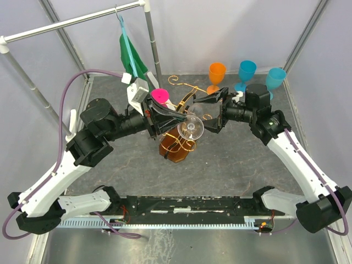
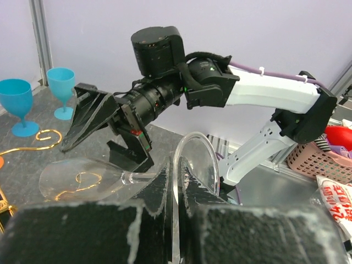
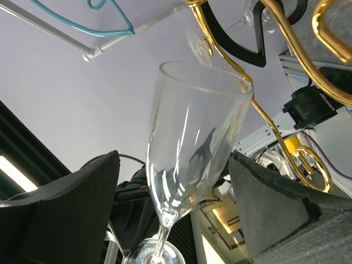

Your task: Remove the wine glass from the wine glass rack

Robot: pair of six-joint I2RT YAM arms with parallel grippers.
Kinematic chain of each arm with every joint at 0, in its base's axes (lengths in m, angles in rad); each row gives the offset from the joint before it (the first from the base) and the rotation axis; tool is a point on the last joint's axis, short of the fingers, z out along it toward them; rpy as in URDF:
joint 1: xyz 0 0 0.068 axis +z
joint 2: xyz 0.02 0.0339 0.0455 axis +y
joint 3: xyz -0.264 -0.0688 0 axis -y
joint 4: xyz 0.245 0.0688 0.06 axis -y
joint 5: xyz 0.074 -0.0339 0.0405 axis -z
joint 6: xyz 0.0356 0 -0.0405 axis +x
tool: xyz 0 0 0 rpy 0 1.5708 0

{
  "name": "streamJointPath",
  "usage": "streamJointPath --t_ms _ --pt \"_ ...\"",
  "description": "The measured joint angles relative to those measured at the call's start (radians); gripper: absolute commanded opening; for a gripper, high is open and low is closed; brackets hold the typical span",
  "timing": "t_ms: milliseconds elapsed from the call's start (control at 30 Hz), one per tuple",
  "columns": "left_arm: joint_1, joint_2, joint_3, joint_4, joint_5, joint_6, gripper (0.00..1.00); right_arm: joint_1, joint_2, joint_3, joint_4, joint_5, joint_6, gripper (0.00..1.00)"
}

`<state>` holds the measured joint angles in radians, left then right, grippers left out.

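A clear wine glass (image 1: 191, 127) hangs above the amber base of the gold wine glass rack (image 1: 176, 151). My left gripper (image 1: 177, 118) is shut on the glass's round foot (image 2: 193, 159), which stands edge-on between the black pads. In the left wrist view the stem and bowl (image 2: 77, 179) run off to the left. My right gripper (image 3: 175, 159) is open, with the bowl (image 3: 192, 132) between its fingers (image 3: 60, 214) and a gap on each side. The bowl's rim sits close to a gold wire arm (image 3: 264, 110) and the black loop (image 3: 242, 38).
A pink cup (image 1: 160, 95) stands just behind the left gripper. An orange cup (image 1: 217, 71) and two blue cups (image 1: 247, 70) line the back right. A grey rail (image 1: 71, 21) carries a teal hanger with green cloth (image 1: 132, 58). A pink basket (image 2: 322, 159) lies off-table.
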<state>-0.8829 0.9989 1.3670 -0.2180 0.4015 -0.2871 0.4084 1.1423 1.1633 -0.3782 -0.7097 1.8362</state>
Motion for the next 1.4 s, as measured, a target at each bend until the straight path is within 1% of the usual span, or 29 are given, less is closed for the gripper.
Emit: streamJointPath --t_ms 133,333,667,700,867,933,1167,1200,1300,1400 --pt "0.0 0.01 0.015 0.012 0.011 0.001 0.03 0.021 0.024 0.0 0.048 -0.01 0.027 0.85" --pt "0.0 0.011 0.019 0.02 0.028 0.005 0.03 0.031 0.031 -0.002 0.099 -0.016 0.06 0.77" --pt "0.0 0.011 0.019 0.045 0.072 0.018 0.03 0.035 0.033 -0.018 0.142 -0.016 0.1 0.78" --pt "0.0 0.011 0.019 0.048 0.078 0.018 0.03 0.035 0.035 -0.018 0.146 -0.016 0.101 0.77" --pt "0.001 0.008 0.019 0.058 0.105 0.018 0.03 0.036 0.057 -0.018 0.168 -0.017 0.109 0.65" --pt "0.001 0.006 0.019 0.06 0.108 0.018 0.03 0.036 0.061 -0.018 0.177 -0.017 0.111 0.63" --pt "0.001 0.0 0.017 0.061 0.108 0.018 0.03 0.037 0.062 -0.018 0.2 -0.021 0.116 0.61" --pt "0.001 0.0 0.017 0.061 0.107 0.018 0.07 0.037 0.062 -0.018 0.2 -0.02 0.116 0.61" --pt "0.001 -0.002 0.016 0.062 0.106 0.018 0.28 0.037 0.062 -0.018 0.2 -0.02 0.115 0.62" --pt "0.001 -0.014 0.008 0.064 0.103 0.019 0.6 0.037 0.063 -0.018 0.203 -0.019 0.111 0.61"
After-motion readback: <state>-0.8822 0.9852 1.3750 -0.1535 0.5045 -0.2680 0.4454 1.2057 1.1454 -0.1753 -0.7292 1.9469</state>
